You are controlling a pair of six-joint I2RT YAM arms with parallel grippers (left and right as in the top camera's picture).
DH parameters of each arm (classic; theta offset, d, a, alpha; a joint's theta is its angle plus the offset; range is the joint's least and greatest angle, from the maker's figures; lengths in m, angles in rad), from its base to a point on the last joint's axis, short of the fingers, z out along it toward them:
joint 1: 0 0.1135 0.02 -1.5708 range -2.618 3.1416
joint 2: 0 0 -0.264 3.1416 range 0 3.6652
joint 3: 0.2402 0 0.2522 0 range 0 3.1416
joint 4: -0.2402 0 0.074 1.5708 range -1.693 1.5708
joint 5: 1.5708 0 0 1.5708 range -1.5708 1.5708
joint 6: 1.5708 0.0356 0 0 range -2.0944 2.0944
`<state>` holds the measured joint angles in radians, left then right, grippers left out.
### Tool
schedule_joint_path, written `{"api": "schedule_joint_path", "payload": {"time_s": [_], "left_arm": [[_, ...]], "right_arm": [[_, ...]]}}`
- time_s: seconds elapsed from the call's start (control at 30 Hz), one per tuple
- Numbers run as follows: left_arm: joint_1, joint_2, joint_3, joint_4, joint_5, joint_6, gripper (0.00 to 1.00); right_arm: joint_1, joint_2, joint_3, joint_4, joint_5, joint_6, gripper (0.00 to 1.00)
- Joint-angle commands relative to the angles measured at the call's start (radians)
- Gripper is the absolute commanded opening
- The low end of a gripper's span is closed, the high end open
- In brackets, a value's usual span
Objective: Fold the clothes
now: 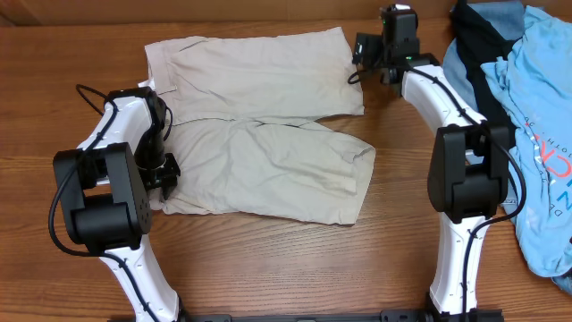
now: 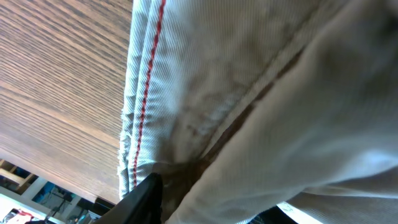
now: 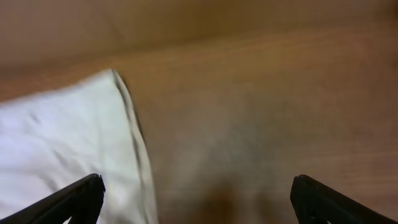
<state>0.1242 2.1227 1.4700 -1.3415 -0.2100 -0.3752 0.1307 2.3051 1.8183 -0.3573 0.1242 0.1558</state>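
Note:
The beige shorts lie spread on the wooden table, waistband to the left and both legs pointing right. My left gripper is at the waistband's near-left corner. In the left wrist view the shorts fill the frame, with a white and red-striped inner seam, and cloth sits between the dark fingers, but it is part open, not shut on the shorts. My right gripper is by the far leg's hem corner. In the right wrist view its fingers are wide open, over bare wood beside the hem.
A pile of light blue and dark clothes lies at the right edge of the table, close to the right arm. The wooden table shows bare in front of the shorts.

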Motion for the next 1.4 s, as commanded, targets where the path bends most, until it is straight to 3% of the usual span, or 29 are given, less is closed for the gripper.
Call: {"api": "schedule_joint_path", "payload": {"time_s": [0.0, 0.13, 0.3, 0.57, 0.83, 0.97, 1.2, 1.27, 1.37], "left_arm": [[-0.007, 0.001, -0.009, -0.005, -0.007, -0.003, 0.41], [-0.007, 0.001, -0.009, -0.004, -0.010, 0.005, 0.45], [-0.007, 0.001, -0.009, 0.011, -0.010, 0.005, 0.51], [-0.007, 0.001, -0.009, 0.019, -0.006, 0.017, 0.52], [-0.007, 0.001, -0.009, 0.027, -0.006, 0.017, 0.56], [-0.007, 0.001, -0.009, 0.030, -0.006, 0.016, 0.56], [-0.007, 0.001, -0.009, 0.027, -0.006, 0.017, 0.57], [-0.007, 0.001, -0.009, 0.026, -0.006, 0.016, 0.56], [-0.007, 0.001, -0.009, 0.026, -0.006, 0.017, 0.56]], "right_arm": [[0.010, -0.031, 0.031, -0.079, 0.014, -0.006, 1.00], [0.010, -0.128, 0.031, -0.274, 0.014, 0.003, 1.00], [-0.005, -0.271, 0.031, -0.594, -0.010, 0.138, 1.00], [-0.006, -0.319, -0.034, -0.943, -0.362, 0.073, 0.97], [0.007, -0.319, -0.225, -0.892, -0.496, 0.066, 0.98], [0.007, -0.319, -0.349, -0.742, -0.620, 0.071, 0.93], [0.007, -0.317, -0.499, -0.431, -0.612, 0.153, 0.91], [0.007, -0.317, -0.525, -0.368, -0.612, 0.177, 0.89], [0.007, -0.317, -0.543, -0.307, -0.612, 0.217, 0.76]]}}
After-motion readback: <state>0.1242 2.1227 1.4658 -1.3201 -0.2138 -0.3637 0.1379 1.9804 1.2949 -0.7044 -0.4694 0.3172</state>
